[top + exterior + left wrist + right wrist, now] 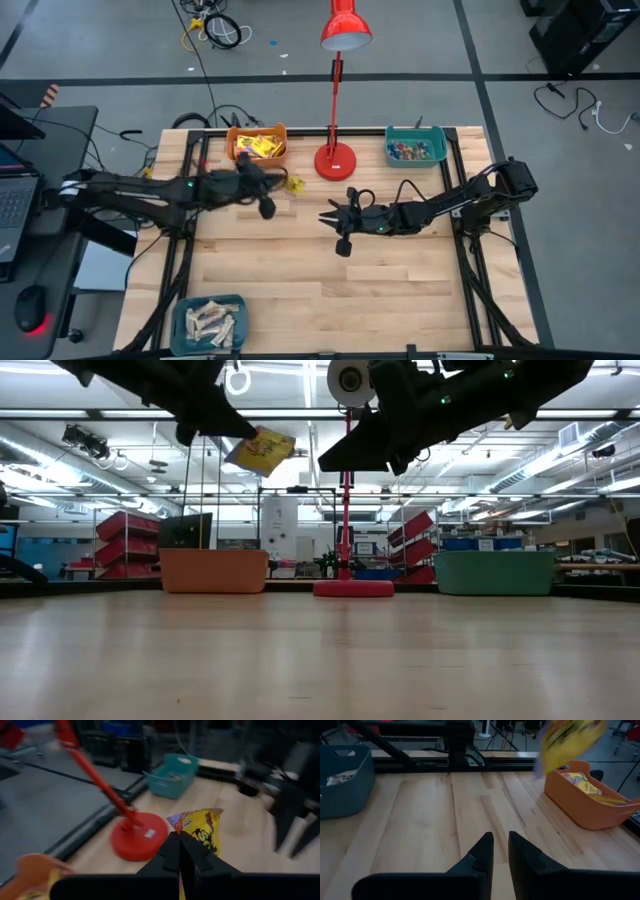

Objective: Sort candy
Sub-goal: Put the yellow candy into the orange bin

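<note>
A yellow candy packet (200, 825) with dark print hangs high above the table, also seen in the low view (262, 450) and the high view (294, 184). My left gripper (179, 842) is shut on it, just right of the orange bin (258, 143), which holds more yellow packets. My right gripper (500, 845) hovers over the middle of the table (335, 222), pointing toward the table's left. Its fingers stand a narrow gap apart with nothing between them. My left gripper pinches the yellow packet by its near edge (202, 837) between its two fingers. The fingers come almost level from the table's left, tipped slightly down. The packet sticks out beyond the fingertips, tilted and lifted clear of the table.
A red desk lamp (335, 160) stands at the far middle of the table, beside the held packet. A teal bin (415, 148) of small coloured pieces sits far right. A blue-grey bin (210, 322) of beige bars sits near left. Bare wood lies between them.
</note>
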Motion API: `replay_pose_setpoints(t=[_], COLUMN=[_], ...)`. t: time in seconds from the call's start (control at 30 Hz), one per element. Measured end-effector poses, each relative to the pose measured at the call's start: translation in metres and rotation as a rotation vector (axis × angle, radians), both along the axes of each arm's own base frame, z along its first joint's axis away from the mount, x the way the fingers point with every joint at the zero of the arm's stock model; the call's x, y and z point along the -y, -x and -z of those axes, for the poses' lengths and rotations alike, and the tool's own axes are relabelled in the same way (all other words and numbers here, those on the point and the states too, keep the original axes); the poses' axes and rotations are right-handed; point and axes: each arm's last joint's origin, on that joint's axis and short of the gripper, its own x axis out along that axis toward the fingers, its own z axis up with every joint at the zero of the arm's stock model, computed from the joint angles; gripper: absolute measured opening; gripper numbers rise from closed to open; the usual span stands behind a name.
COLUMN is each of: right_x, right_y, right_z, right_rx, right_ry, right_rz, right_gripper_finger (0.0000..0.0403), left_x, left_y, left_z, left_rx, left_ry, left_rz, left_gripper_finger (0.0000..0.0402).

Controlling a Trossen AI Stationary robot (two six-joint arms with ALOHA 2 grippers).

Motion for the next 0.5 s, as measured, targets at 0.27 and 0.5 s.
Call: replay_pose_setpoints(t=[0.27, 0.5], right_x=[0.000, 0.000], right_y=[0.000, 0.000], right_z=[0.000, 0.000], right_rx=[-0.001, -0.004], right_ry=[0.005, 0.011], right_rz=[-0.002, -0.004], right_gripper_finger=[0.0046, 0.0046], left_x=[-0.042, -0.079], left_y=[0.031, 0.049], left_z=[-0.008, -0.001], left_rx=[-0.031, -0.093], left_ry=[-0.010, 0.035], left_rz=[-0.254, -0.399], left_gripper_finger=[0.0000, 0.0000])
